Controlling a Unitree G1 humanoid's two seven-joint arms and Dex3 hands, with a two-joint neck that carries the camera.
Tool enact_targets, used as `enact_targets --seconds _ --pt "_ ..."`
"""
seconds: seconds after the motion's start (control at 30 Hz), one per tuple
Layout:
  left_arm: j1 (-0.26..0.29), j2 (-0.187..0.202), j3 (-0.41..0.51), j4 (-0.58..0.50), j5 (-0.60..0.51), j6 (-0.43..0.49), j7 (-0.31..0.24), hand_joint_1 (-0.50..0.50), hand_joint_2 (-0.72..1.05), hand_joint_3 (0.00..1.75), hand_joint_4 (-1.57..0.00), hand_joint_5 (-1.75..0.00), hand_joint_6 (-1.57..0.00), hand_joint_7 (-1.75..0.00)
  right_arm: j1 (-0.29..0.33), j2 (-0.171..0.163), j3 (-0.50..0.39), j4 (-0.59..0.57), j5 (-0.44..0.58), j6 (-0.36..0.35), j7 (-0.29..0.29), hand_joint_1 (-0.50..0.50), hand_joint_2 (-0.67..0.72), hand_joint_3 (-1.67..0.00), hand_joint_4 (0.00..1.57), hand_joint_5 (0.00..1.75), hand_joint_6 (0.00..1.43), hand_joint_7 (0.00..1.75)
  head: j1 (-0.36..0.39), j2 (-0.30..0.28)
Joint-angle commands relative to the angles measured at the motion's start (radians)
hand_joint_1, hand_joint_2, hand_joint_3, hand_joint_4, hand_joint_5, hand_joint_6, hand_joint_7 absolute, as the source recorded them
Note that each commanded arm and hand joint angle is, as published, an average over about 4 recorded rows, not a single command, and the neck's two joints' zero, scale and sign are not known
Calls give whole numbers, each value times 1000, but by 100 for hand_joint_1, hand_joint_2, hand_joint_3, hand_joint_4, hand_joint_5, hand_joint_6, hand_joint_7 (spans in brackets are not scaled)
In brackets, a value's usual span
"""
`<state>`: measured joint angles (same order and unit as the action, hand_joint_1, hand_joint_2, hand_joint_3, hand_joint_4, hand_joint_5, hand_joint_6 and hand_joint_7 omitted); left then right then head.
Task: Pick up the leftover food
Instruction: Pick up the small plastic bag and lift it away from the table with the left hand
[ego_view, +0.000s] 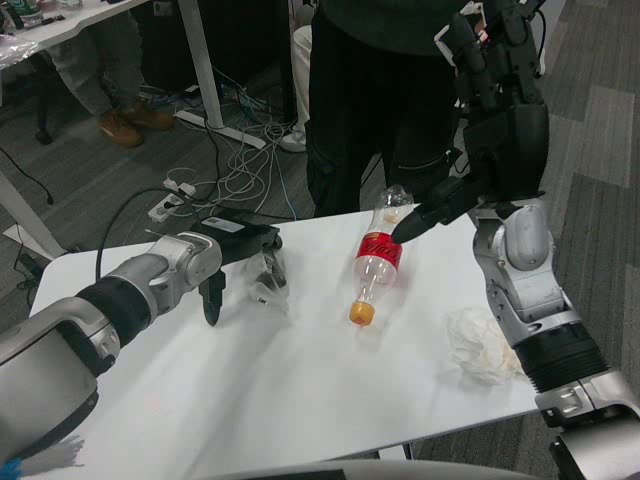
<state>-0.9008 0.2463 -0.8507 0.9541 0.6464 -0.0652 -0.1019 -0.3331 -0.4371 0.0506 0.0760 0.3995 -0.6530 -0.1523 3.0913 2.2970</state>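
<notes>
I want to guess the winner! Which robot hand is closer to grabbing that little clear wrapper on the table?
The left hand. Its fingers are already right at the clear wrapper. The right hand is raised high, above the far end of the bottle, away from it.

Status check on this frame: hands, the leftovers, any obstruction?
Left hand open at clear wrapper. Right hand raised, empty. Bottle and crumpled tissue untouched. Person at far edge.

Bottle (377, 268), tissue (480, 345) (perhaps crumpled)
</notes>
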Motion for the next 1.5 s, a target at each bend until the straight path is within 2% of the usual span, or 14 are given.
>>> enact_targets --seconds 0.03,0.13,0.27,0.37,0.5,0.6,0.93,1.07,1.1,1.17,1.23,1.3,1.4,1.5 --pt "74 -15 -11 50 3 15 -40 -50 80 0 -9 -67 -100 -140 19 4 -12 -1 14 -14 0 -29 34 0 0 0 0 0 5 -5" --pt "80 -19 9 56 1 21 -42 -50 87 0 -24 -103 -117 -159 19 4 -11 0 17 -14 0 -29 34 0 0 0 0 0 7 -11" --pt "93 -30 50 79 -21 31 -45 -50 89 2 -84 -151 -132 -168 19 4 -10 1 22 -16 0 -29 34 0 0 0 0 0 7 -24" --pt "107 -40 84 91 -27 31 -47 -50 96 9 -114 -164 -135 -168 20 4 -8 1 26 -16 0 -29 34 0 0 0 0 0 9 -30" --pt "119 -44 114 97 -27 29 -46 -50 96 15 -142 -175 -133 -168 20 4 -7 2 27 -16 0 -29 34 0 0 0 0 0 12 -37" --pt "127 -44 137 98 -26 28 -46 -50 96 17 -150 -175 -130 -166 20 4 -5 3 30 -15 1 -29 34 0 0 0 0 0 14 -40" --pt "171 -60 291 96 -10 27 -51 -50 96 17 -153 -175 -128 -161 23 4 -2 5 33 -16 1 -29 34 0 0 0 0 0 21 -48" --pt "189 -60 339 75 -4 25 -63 -50 100 17 -150 -175 -127 -161 23 4 -1 5 34 -15 2 -29 34 0 0 0 0 0 28 -52" --pt "194 -58 355 61 1 25 -68 -50 103 17 -144 -175 -123 -161 23 4 0 5 35 -15 2 -29 34 0 0 0 0 0 30 -53" --pt "207 -53 391 30 16 25 -78 -50 105 17 -97 -159 -98 -154 23 4 1 5 36 -15 2 -29 34 0 0 0 0 0 32 -55" --pt "225 -43 441 -13 39 23 -95 -50 105 17 -43 -139 -67 -143 23 4 2 5 36 -15 2 -29 34 0 0 0 0 0 36 -55" --pt "245 -32 486 -57 61 22 -111 -50 100 22 -18 -133 -43 -129 24 4 2 4 36 -16 2 -29 34 0 0 0 0 0 37 -54" --pt "285 -19 564 -131 88 22 -130 -50 100 26 0 -128 -14 -106 26 4 0 4 36 -16 2 -29 34 0 0 0 0 0 38 -53" --pt "333 -11 659 -220 103 21 -142 -50 105 26 0 -123 -6 -93 26 4 0 4 37 -16 2 -29 34 0 0 0 0 0 41 -54"
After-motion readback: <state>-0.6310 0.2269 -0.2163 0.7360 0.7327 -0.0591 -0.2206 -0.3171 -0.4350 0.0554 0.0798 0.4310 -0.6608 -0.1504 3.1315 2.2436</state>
